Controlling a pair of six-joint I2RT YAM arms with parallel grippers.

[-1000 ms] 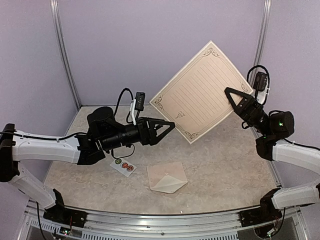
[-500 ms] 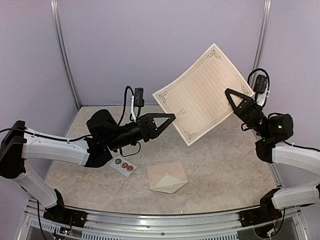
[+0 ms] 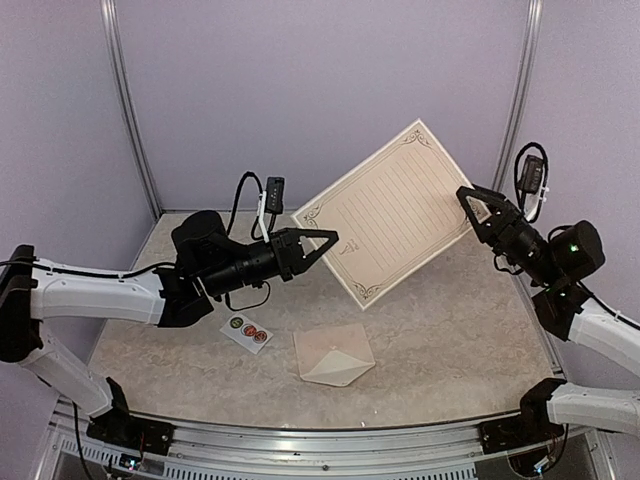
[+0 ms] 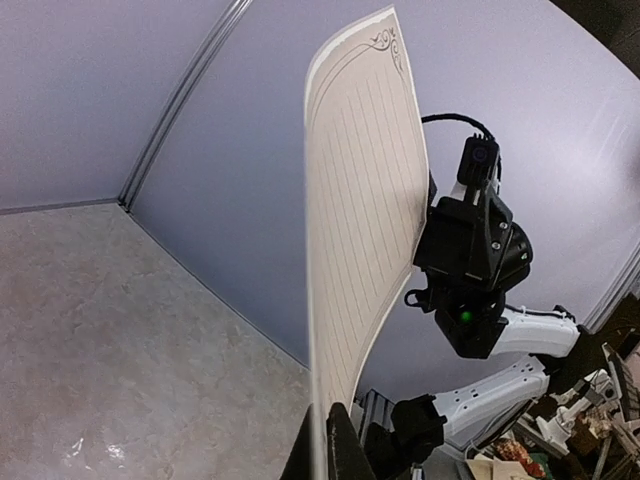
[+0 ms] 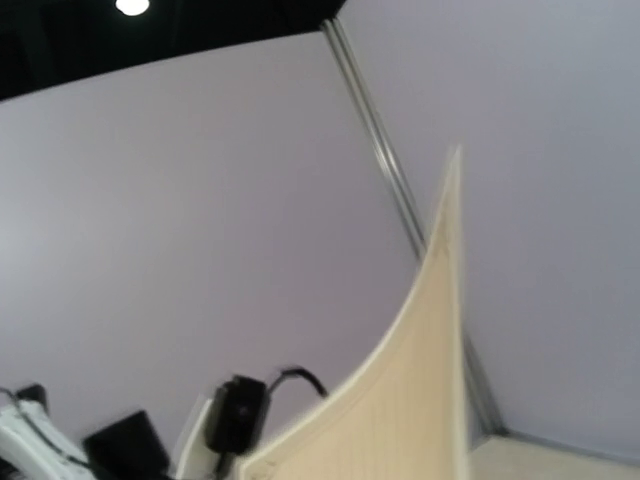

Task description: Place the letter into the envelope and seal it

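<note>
The letter (image 3: 385, 215), a cream sheet with a dark ornamental border and printed lines, hangs tilted in the air above the table. My left gripper (image 3: 328, 238) is shut on its lower left edge. In the left wrist view the sheet (image 4: 360, 230) rises edge-on from between the closed fingers (image 4: 325, 445). My right gripper (image 3: 472, 198) stands at the sheet's right edge with its fingers apart, open, and no longer pinching it. The right wrist view shows only the blurred sheet (image 5: 400, 400), not the fingers. The envelope (image 3: 335, 355) lies flat on the table near the front, flap side up.
A small white strip of round stickers (image 3: 246, 331) lies left of the envelope. The speckled table (image 3: 450, 330) is walled by purple panels with metal posts (image 3: 128, 110). The right arm (image 4: 470, 260) faces the left wrist camera from behind the sheet.
The left gripper closed on the letter's left edge. The right gripper let go and stayed close to the sheet's right edge. The sheet shifted left and down.
</note>
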